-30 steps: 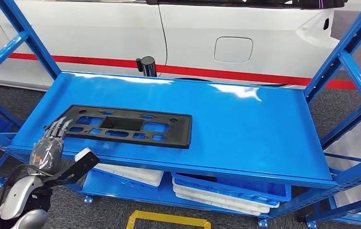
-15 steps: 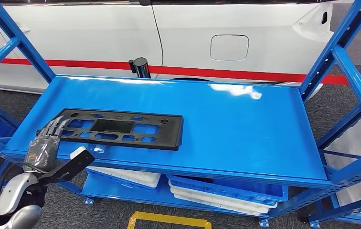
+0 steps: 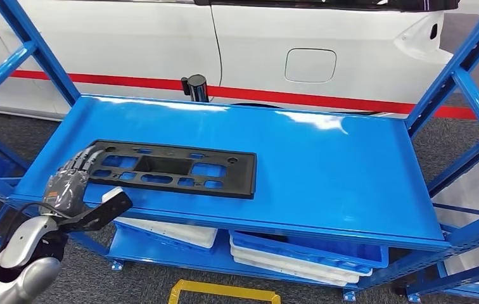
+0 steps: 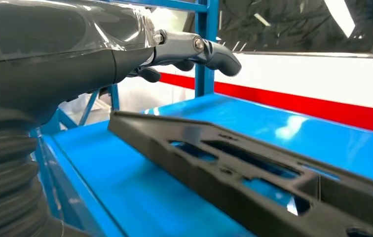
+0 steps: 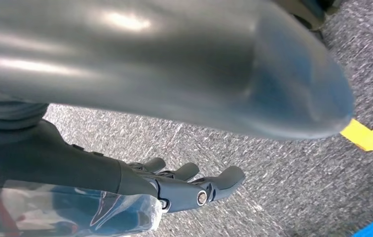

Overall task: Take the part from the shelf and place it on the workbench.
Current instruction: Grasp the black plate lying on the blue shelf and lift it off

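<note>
Blue steel filled our view: the shelf (image 3: pixel 325 158) stood before a white car (image 3: pixel 129 44) with a red stripe, its top deck carrying the part (image 3: pixel 173 168), a long black plastic panel with cut-outs, lying flat at the near left. On the lower tier sat white trays (image 3: pixel 180 232) and a blue bin (image 3: pixel 313 248), and a dark cylinder (image 3: pixel 195 86) stood beyond the far edge.

We saw our left hand (image 3: pixel 69 183) at the panel's left end, farther over that end than a second before, when its fingers (image 3: pixel 83 159) only reached the corner; the black wrist camera bracket now showed by the shelf's near lip. The brief swing of the picture between frames was our own head moving; the panel kept its place on the deck. From the left wrist the hand (image 4: pixel 194 49) was released, fingers spread above the panel (image 4: pixel 253 173) and clear of it, nothing held. Our right hand (image 5: pixel 189 190) hung beside the body over grey carpet, fingers loosely apart and empty.

We judged the task barely begun: the reach had closed in and the grasp was the step in hand, with the lift and carry to the workbench all ahead.
</note>
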You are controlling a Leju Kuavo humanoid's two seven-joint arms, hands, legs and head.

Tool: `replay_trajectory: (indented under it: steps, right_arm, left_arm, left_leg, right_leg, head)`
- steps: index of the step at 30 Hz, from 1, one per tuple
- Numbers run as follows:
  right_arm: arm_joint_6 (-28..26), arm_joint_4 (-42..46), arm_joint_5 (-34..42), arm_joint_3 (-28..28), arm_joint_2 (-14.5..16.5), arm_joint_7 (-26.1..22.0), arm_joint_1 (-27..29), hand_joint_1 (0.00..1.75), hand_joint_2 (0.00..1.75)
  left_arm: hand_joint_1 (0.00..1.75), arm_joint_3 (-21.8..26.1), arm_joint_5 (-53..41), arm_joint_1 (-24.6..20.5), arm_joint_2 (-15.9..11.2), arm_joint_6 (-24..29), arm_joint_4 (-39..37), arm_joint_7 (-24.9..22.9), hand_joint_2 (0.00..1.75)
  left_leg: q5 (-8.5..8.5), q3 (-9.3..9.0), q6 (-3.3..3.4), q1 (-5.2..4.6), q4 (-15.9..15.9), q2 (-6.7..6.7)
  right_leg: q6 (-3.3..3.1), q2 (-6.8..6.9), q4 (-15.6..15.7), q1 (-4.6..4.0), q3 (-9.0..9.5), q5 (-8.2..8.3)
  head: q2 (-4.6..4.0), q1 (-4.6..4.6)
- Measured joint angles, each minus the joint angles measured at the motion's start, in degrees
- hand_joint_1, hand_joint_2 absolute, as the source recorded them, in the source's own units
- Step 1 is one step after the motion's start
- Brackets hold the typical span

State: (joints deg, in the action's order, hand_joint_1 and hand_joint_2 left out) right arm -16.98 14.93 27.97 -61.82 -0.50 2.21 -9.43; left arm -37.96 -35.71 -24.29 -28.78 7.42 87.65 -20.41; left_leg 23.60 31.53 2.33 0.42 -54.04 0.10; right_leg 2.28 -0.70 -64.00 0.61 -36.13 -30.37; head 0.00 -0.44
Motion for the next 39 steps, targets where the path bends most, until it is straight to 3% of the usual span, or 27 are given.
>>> replay_trajectory:
  steps: [2, 3, 4, 7, 9, 11, 13, 16, 18, 19, 22, 24, 28, 30, 32, 33, 34, 35, 37, 39]
  right_arm:
    - [0.1, 0.0, -0.2, 0.0, 0.0, 0.0, 0.1, 0.00, 0.00]
    - [0.1, 0.0, -0.3, 0.0, 0.0, 0.0, 0.1, 0.00, 0.00]
    - [0.2, 0.0, -0.3, 0.0, 0.0, 0.1, 0.1, 0.00, 0.00]
    - [0.2, 0.0, -0.5, 0.0, 0.0, 0.2, -0.1, 0.00, 0.00]
    - [0.3, 0.0, -0.7, 0.0, 0.0, 0.4, -0.3, 0.00, 0.00]
    - [0.4, 0.0, -0.8, 0.0, 0.0, 0.6, -0.3, 0.00, 0.00]
    - [0.5, 0.0, -0.9, 0.0, 0.0, 0.7, -0.4, 0.00, 0.00]
    - [0.6, 0.0, -1.0, 0.0, 0.1, 0.7, -0.4, 0.00, 0.00]
    - [0.7, 0.0, -1.0, 0.0, 0.2, 0.7, -0.4, 0.00, 0.00]
    - [0.7, 0.0, -1.0, 0.0, 0.2, 0.7, -0.4, 0.00, 0.00]
    - [0.8, 0.0, -1.1, 0.0, 0.2, 0.7, -0.5, 0.00, 0.00]
    - [0.8, 0.0, -1.1, 0.0, 0.2, 0.7, -0.5, 0.00, 0.00]
    - [0.8, 0.0, -1.2, 0.0, 0.2, 0.7, -0.4, 0.00, 0.00]
    - [0.8, 0.0, -1.2, 0.0, 0.1, 0.7, -0.3, 0.00, 0.00]
    - [0.8, 0.0, -1.2, 0.0, 0.1, 0.7, -0.2, 0.00, 0.00]
    - [0.8, 0.0, -1.2, 0.0, 0.1, 0.7, -0.2, 0.00, 0.00]
    - [0.8, 0.0, -1.3, 0.0, 0.1, 0.7, -0.1, 0.00, 0.00]
    - [0.8, 0.0, -1.3, 0.0, 0.0, 0.7, 0.0, 0.00, 0.00]
    - [0.7, 0.0, -1.4, 0.0, 0.0, 0.7, -0.1, 0.00, 0.00]
    - [0.7, 0.0, -1.4, 0.0, 0.0, 0.7, -0.1, 0.00, 0.00]
  left_arm:
    - [0.00, -0.7, 0.0, -0.3, 0.5, -0.3, -0.6, 0.3, 1.75]
    - [0.00, -1.1, 0.0, -0.4, 0.7, -0.5, -0.9, 0.5, 1.75]
    - [0.00, -1.5, -0.1, -0.6, 1.0, -0.6, -1.2, 0.7, 1.75]
    - [0.00, -2.7, -0.2, -1.7, 2.0, -1.0, -1.9, 1.2, 1.75]
    - [0.00, -3.4, -0.3, -2.5, 2.5, -1.3, -2.4, 1.4, 1.75]
    - [0.00, -4.2, -0.5, -3.1, 3.0, -1.6, -2.8, 1.6, 1.75]
    - [0.00, -4.9, -0.7, -3.6, 3.5, -1.7, -3.2, 1.8, 1.75]
    - [0.00, -5.8, -0.9, -4.5, 4.0, -2.1, -3.9, 2.0, 1.75]
    - [0.00, -6.4, -0.9, -4.8, 4.5, -2.4, -4.4, 2.0, 1.75]
    - [0.00, -6.8, -0.8, -4.9, 4.7, -2.5, -4.7, 2.1, 1.75]
    - [0.00, -7.6, -0.5, -5.7, 5.2, -2.7, -5.4, 2.3, 1.75]
    - [0.00, -8.0, 0.0, -6.4, 5.4, -2.7, -5.9, 2.5, 1.75]
    - [0.00, -8.6, 0.4, -6.8, 5.6, -2.7, -6.9, 2.8, 1.75]
    - [0.00, -8.8, 0.7, -7.1, 5.8, -2.7, -7.4, 2.9, 1.75]
    - [0.00, -9.1, 1.1, -7.3, 5.9, -2.8, -8.0, 2.9, 1.75]
    - [0.00, -9.3, 1.2, -7.3, 5.9, -2.8, -8.3, 2.9, 1.75]
    - [0.00, -9.5, 1.3, -7.3, 6.0, -2.8, -8.6, 2.8, 1.75]
    - [0.00, -9.6, 1.4, -7.3, 6.0, -2.8, -8.8, 2.8, 1.75]
    - [0.00, -9.8, 1.6, -7.6, 6.0, -2.9, -9.3, 2.7, 1.75]
    - [0.00, -9.9, 2.0, -7.9, 6.0, -2.9, -9.8, 2.4, 1.75]
  left_leg:
    - [0.05, 0.01, 0.23, -0.15, 0.0, 0.05]
    - [0.07, 0.00, 0.25, -0.21, -0.1, 0.05]
    - [0.09, -0.05, 0.24, -0.24, -0.1, 0.02]
    - [0.36, -0.21, -0.08, -0.40, -0.3, -0.10]
    - [0.55, -0.10, -0.48, -0.61, -0.5, -0.13]
    - [0.61, -0.05, -0.85, -0.62, -0.7, -0.12]
    - [1.78, 0.85, -1.48, -0.47, -3.1, -0.06]
    - [6.99, 5.53, -2.52, -0.08, -13.6, -0.03]
    - [8.72, 8.08, -2.81, 0.15, -18.6, -0.03]
    - [7.93, 7.93, -2.81, 0.24, -18.0, -0.03]
    - [1.99, 2.45, -2.26, 0.17, -5.8, -0.03]
    - [0.45, 0.26, -1.71, -0.24, -0.7, -0.05]
    - [0.05, -0.27, -0.48, -0.28, 0.3, 0.01]
    - [-0.27, -0.58, 0.04, -0.02, 0.8, 0.10]
    - [-0.27, -0.57, 0.20, -0.08, 0.8, 0.12]
    - [-0.25, -0.57, 0.20, -0.10, 0.8, 0.12]
    - [-0.23, -0.59, 0.18, -0.09, 0.8, 0.10]
    - [-0.17, -0.66, 0.11, -0.05, 0.7, 0.06]
    - [0.18, -0.74, -0.31, -0.07, 0.3, -0.05]
    - [0.63, -0.63, -0.83, -0.29, -0.2, -0.16]
  right_leg:
    - [0.01, 0.01, -8.0, -0.01, -3.96, -3.00]
    - [0.01, 0.01, -9.6, -0.01, -4.93, -3.04]
    - [-0.04, 0.02, -8.7, -0.01, -4.67, -1.86]
    - [-0.42, 0.14, 3.4, -0.02, 0.83, 4.06]
    - [-0.74, 0.17, 7.7, -0.13, 2.67, 5.31]
    - [-1.15, 0.10, 7.9, -0.23, 2.62, 5.40]
    - [-1.67, 0.07, 8.0, -0.06, 2.72, 5.55]
    - [-2.07, 0.06, 8.0, 0.16, 2.75, 5.60]
    - [-2.08, 0.04, 8.0, 0.16, 2.72, 5.60]
    - [-2.07, 0.00, 8.0, 0.16, 2.75, 5.59]
    - [-1.92, -0.12, 8.0, 0.09, 2.94, 5.53]
    - [-1.54, -0.16, 8.0, 0.02, 2.83, 5.53]
    - [-0.37, -0.12, 7.4, 0.08, 2.54, 4.86]
    - [-0.11, -0.03, 2.2, 0.02, 0.32, 1.75]
    - [-0.02, 0.00, -6.1, -0.02, -3.60, -1.89]
    - [0.03, 0.01, -8.7, 0.00, -4.96, -2.57]
    - [0.07, 0.02, -9.2, 0.03, -5.29, -2.16]
    - [0.11, 0.05, -7.0, 0.10, -4.31, -0.59]
    - [0.19, 0.13, 1.5, 0.29, -0.11, 3.37]
    - [-0.05, 0.07, 7.1, 0.37, 2.60, 5.21]
  head:
    - [0.00, 0.05]
    - [0.00, 0.05]
    - [0.00, 0.06]
    - [0.00, 0.07]
    - [0.00, 0.05]
    - [0.00, 0.05]
    - [0.00, -0.02]
    - [0.00, -0.28]
    - [0.00, -0.31]
    - [0.00, -0.32]
    - [0.00, -0.32]
    - [0.00, -0.31]
    - [0.00, -0.27]
    - [0.00, -0.16]
    - [0.00, -0.07]
    - [0.00, -0.06]
    - [0.00, -0.05]
    - [0.00, -0.05]
    - [0.00, -0.03]
    - [0.00, -0.04]
